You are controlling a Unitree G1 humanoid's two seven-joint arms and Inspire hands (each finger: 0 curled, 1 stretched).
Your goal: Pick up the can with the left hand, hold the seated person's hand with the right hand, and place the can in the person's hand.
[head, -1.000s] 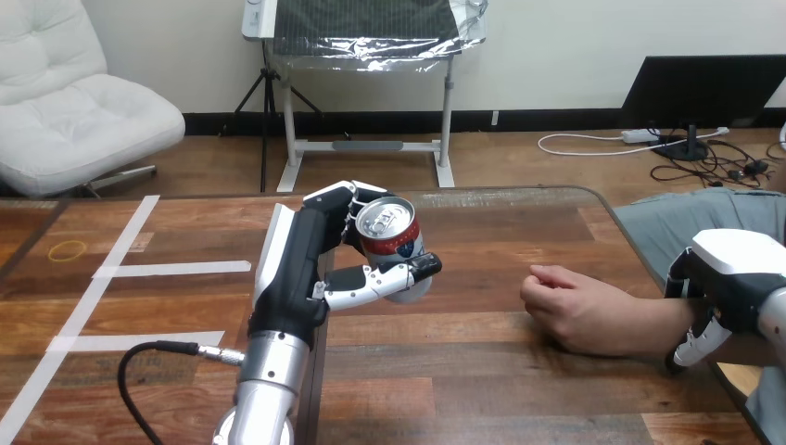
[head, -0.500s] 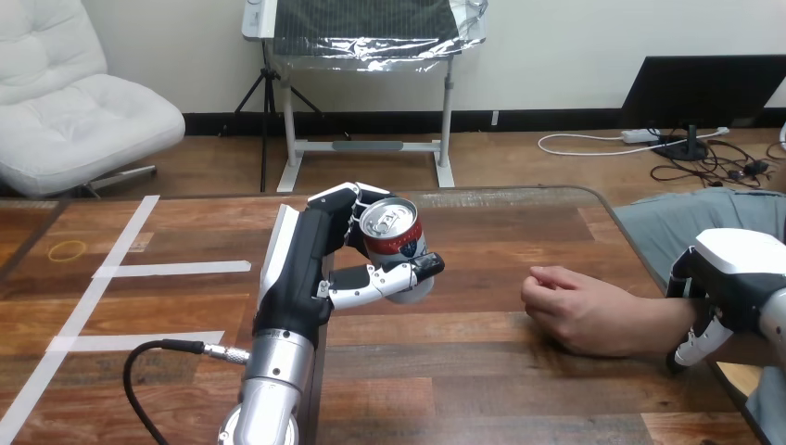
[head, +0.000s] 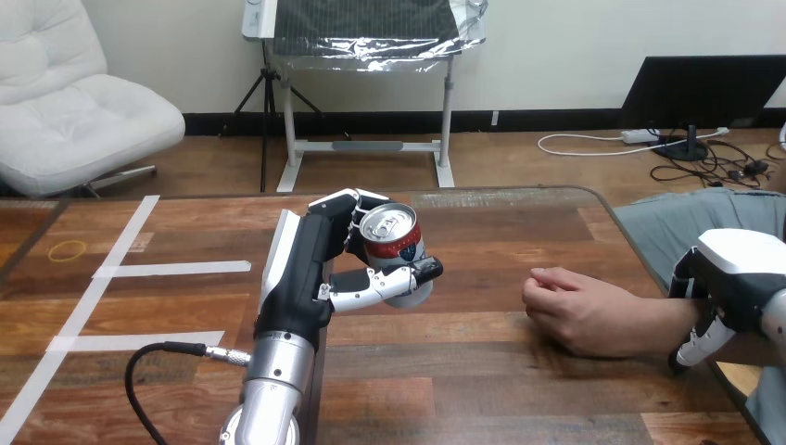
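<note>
Both hands are closed on something: my left hand (head: 304, 271) wraps fingers and thumb round the can (head: 393, 248) over the middle of the wooden table (head: 482, 371), and my right hand (head: 730, 278) clasps the person's wrist (head: 649, 324) at the right edge. The can's label is red, white and dark blue, its print too small for me to read. The person's hand (head: 573, 311) rests loosely curled on the table, well apart from the can; white tape strips (head: 171, 269) and a yellow band (head: 67, 249) lie far left.
</note>
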